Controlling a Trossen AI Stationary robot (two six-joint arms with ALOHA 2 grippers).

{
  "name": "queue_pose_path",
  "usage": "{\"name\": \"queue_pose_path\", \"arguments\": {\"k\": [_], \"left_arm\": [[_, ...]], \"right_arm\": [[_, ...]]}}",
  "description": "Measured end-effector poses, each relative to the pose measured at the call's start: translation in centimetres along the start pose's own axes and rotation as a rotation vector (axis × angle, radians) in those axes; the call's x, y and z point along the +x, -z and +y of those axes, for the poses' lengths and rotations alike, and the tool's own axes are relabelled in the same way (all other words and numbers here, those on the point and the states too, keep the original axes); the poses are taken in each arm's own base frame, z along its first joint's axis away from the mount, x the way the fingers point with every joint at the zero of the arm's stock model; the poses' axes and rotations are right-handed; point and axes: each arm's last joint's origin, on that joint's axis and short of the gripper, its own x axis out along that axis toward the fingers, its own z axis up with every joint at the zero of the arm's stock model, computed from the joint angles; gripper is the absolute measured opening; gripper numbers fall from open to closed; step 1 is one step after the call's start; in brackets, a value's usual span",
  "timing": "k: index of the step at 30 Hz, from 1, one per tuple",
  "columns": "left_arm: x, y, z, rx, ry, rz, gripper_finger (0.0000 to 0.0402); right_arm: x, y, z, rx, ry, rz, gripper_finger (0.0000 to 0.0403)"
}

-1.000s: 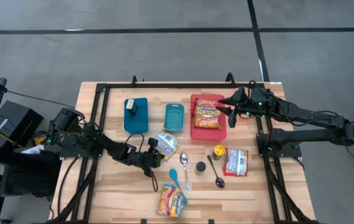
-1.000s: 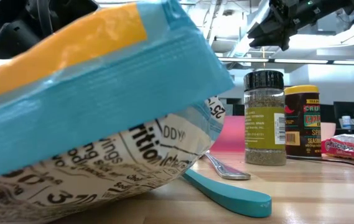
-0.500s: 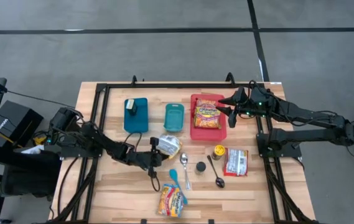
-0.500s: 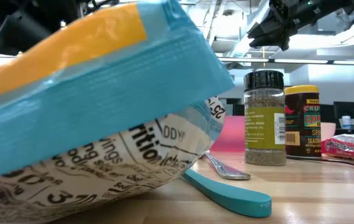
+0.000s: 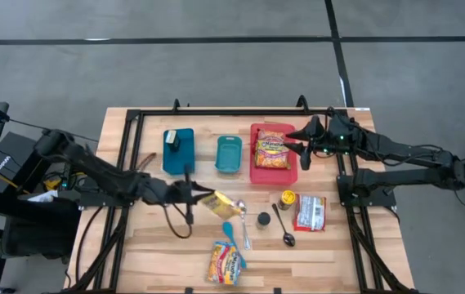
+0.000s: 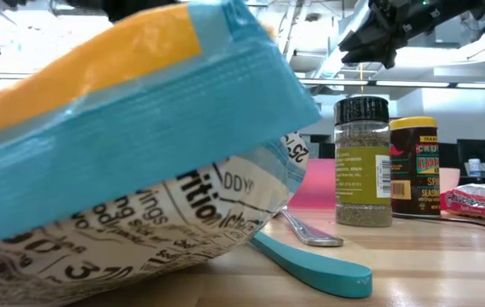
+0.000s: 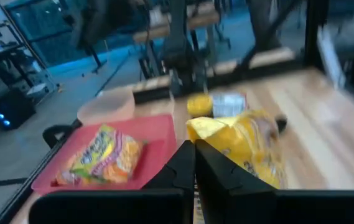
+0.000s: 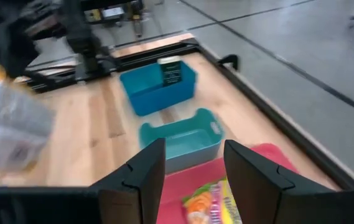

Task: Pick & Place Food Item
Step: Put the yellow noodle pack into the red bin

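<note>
High view | left fingers pinch yellow packet | right fingers spread

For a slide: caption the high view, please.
Left gripper shut on yellow snack bag mid-table; right gripper open over the red tray.

Four food packets are counted: a yellow packet held in the left arm's fingers, a noodle packet in the red tray, a red-and-white packet and a colourful bag. Three containers, two spice jars and three spoons are seen on the counter.
</note>
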Motion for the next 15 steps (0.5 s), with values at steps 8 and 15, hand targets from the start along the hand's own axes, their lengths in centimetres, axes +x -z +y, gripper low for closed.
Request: {"name": "queue_pose_path", "arguments": {"k": [8,15], "left_arm": [[-1.4,-1.6,1.4,-0.062,-0.037,-0.072,0.0],[-0.5,-1.0,2.4,-0.137,-0.112,-0.039,0.0]], "right_arm": [[1.7,-0.1,2.1,0.0,-0.151,-0.011,0.0159],[5.2,0.6,3.5,0.028,-0.193,0.02,0.0159]]}}
